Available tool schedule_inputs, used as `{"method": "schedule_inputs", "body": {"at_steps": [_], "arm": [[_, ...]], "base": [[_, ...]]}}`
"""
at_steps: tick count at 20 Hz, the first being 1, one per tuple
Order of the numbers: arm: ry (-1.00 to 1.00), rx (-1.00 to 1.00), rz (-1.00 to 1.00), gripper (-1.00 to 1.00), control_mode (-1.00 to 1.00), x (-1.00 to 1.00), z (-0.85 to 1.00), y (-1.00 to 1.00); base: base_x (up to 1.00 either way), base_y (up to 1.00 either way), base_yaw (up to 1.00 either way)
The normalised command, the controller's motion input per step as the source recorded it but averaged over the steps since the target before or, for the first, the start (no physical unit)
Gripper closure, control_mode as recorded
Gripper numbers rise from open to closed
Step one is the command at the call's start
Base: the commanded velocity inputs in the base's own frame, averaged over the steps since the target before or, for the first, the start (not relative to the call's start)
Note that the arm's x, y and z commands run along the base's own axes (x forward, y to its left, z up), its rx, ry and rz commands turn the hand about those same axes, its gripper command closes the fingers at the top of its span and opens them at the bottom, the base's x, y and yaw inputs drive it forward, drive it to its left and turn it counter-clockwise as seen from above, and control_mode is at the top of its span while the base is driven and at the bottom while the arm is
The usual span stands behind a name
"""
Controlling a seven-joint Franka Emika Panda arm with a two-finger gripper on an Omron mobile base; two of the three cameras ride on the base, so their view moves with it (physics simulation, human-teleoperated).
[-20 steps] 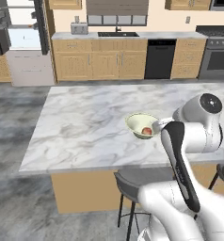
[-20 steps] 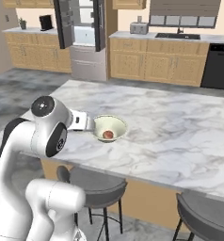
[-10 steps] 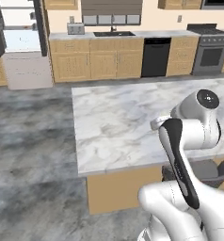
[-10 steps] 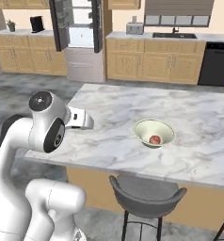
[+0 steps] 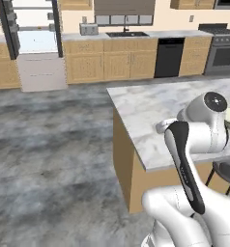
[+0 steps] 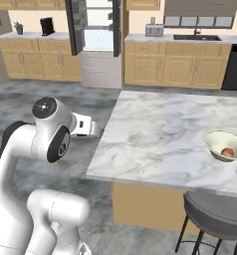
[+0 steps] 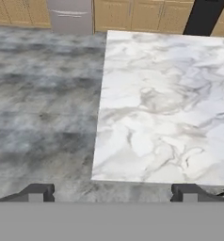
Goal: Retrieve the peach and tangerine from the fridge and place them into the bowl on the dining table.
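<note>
The bowl stands on the dining table well away from its right end, and the reddish peach lies inside it. My gripper hangs just off the table's left edge, far from the bowl. In the hand view the gripper is open, its fingertips wide apart with nothing between them, above the table's near corner and the floor. The fridge stands at the back wall with both upper doors swung open. The tangerine is a small orange spot on a fridge shelf.
Grey stone floor stretches between the table and the fridge. Wooden counters line the back wall, with a toaster, a black dishwasher and a stove. A grey stool stands at the table's near side.
The base has driven left along the table, so the whole scene has slid right in both base views and the bowl now sits near the right edge. The gripper stays open.
</note>
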Motion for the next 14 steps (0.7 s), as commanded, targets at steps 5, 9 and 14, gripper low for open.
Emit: {"method": "schedule_inputs", "body": {"at_steps": [5, 9, 14], "arm": [[0.00, 0.00, 0.00, -1.00, 1.00, 0.00, 0.00, 0.00], [0.00, 0.00, 0.00, -1.00, 1.00, 0.00, 0.00, 0.00], [0.00, 0.00, 0.00, -1.00, 1.00, 0.00, 0.00, 0.00]], "base": [[0.00, 1.00, 0.00], [0.28, 1.00, 0.00], [0.96, 0.95, -0.03]]}}
